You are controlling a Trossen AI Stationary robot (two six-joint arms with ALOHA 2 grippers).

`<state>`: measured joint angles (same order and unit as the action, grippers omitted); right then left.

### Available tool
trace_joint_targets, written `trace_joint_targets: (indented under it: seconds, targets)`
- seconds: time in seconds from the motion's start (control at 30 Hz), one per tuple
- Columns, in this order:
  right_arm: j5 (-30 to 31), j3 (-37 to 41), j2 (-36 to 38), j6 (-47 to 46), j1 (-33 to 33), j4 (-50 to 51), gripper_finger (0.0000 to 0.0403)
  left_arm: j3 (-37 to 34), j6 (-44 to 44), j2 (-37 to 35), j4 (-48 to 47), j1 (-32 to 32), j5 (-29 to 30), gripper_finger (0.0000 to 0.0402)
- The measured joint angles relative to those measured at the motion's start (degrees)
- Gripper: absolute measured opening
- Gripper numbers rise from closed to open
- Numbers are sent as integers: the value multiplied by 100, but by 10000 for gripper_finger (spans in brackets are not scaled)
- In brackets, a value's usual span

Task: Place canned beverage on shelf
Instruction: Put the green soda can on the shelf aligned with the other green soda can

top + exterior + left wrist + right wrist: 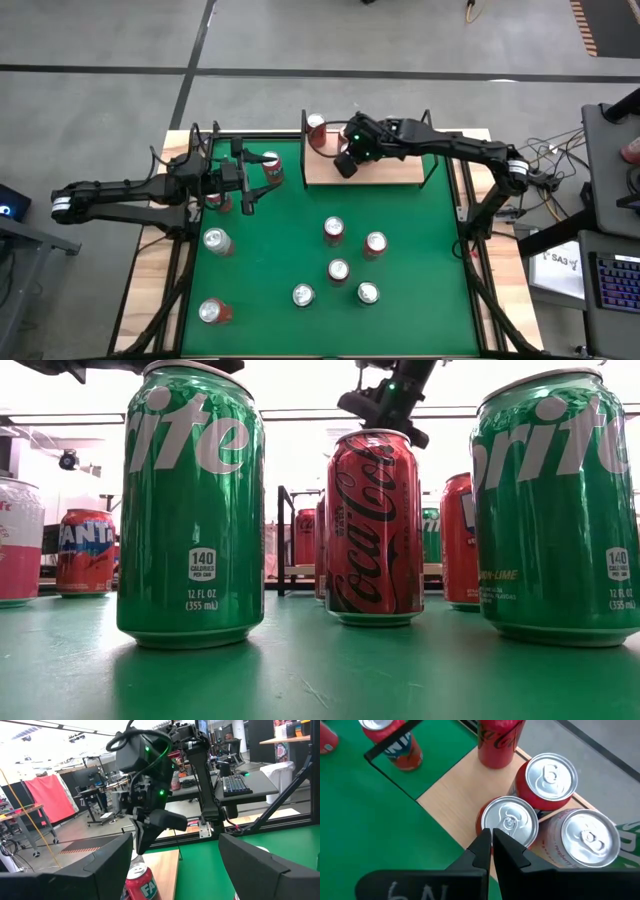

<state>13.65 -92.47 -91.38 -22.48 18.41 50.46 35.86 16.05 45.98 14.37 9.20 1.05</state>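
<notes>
Surroundings: table covering and bench clutter off the table
Green felt tabletop (420, 225) with a light wood margin (148, 285) along its left edge; grey floor (300, 40) beyond the far edge; keyboard (612, 280) and loose cables (560, 160) off the right edge; red cloth (50, 800) hanging in the room behind

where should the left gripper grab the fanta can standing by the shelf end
Take the Fanta can by its round side wall, about mid-height, coming in level from the left gripper's side. It stands upright on the felt beside the shelf, so the open fingers can pass either side of it.
</notes>
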Motion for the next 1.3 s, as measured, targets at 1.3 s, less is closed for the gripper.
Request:
trace_joint_targets:
  seconds: [1.3]
  targets:
    - [2,-2,-56,17,37,-195,9,1,22,4,0,-1,-2,278]
